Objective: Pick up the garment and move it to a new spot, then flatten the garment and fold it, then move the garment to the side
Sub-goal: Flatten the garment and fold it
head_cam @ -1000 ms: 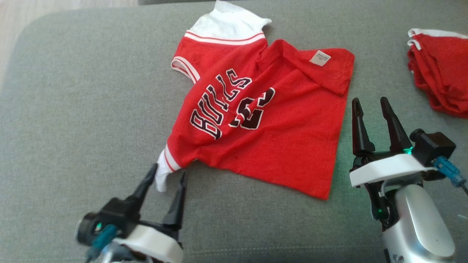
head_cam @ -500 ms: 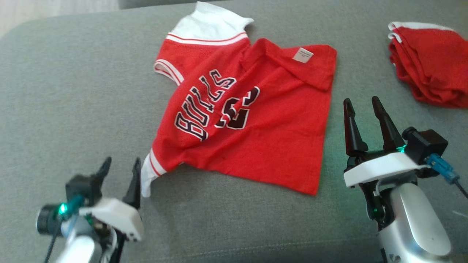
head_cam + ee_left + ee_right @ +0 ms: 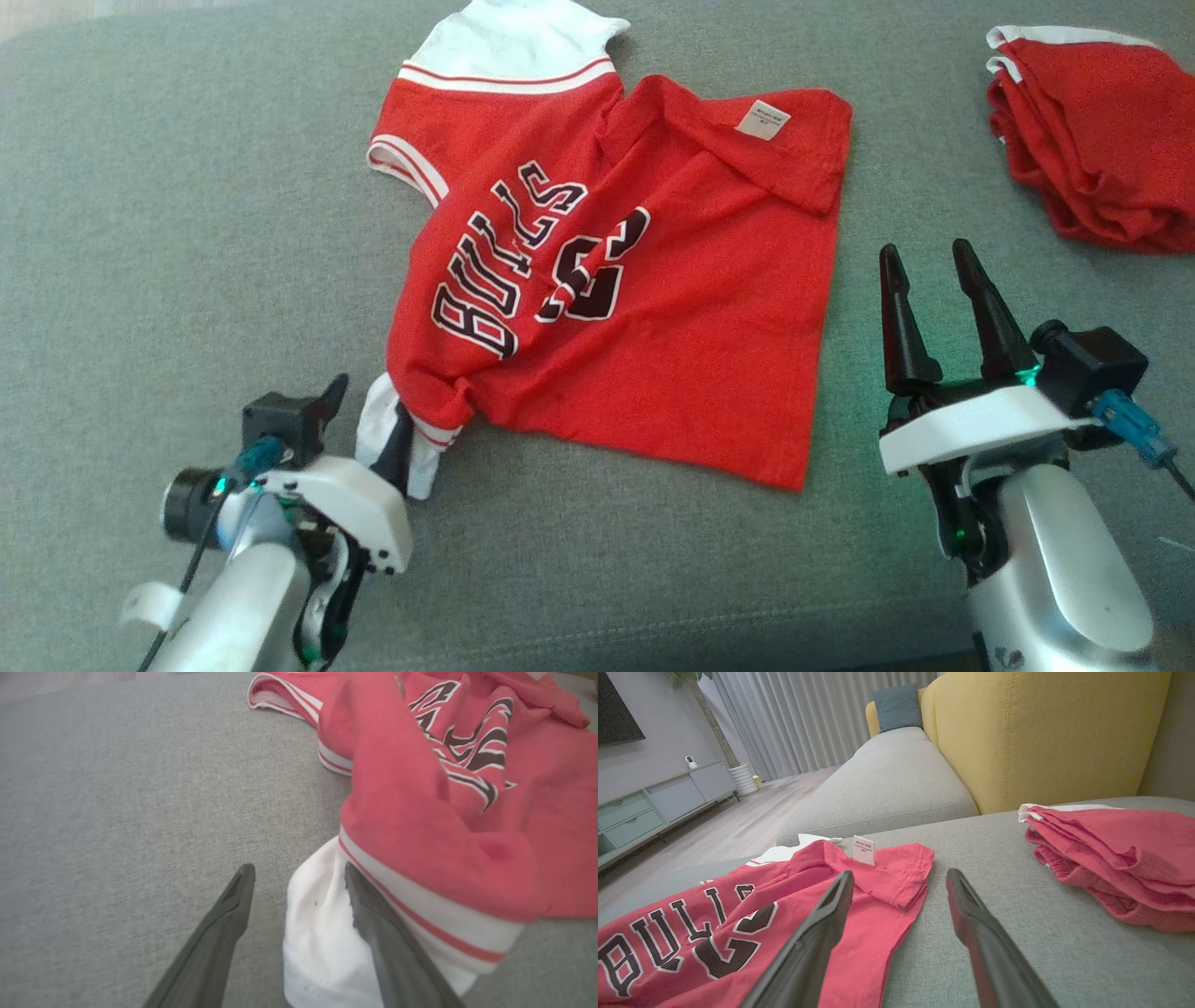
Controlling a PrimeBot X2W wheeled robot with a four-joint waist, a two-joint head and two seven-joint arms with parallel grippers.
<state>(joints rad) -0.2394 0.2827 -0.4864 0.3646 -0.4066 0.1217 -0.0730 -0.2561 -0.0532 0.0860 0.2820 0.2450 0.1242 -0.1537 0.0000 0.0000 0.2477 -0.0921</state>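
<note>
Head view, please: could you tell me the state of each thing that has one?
Bulls jersey: spread print-up on the cushion, wrinkled, one corner folded over.
Left tool: open, one finger on the jersey's white sleeve.
Right tool: open, empty, beside the jersey.
Red garment pile: folded, lying apart.

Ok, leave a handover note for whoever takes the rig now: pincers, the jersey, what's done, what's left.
Left pincer: open at the white sleeve, one finger lying on it, not gripping.
Right pincer: open, empty, beside the right edge of the Bulls jersey.
Bulls jersey: on the grey sofa cushion, rumpled, top corner flipped over. Red garment pile at far right.
Done: no fold visible.
Left: flatten, fold, move aside.
</note>
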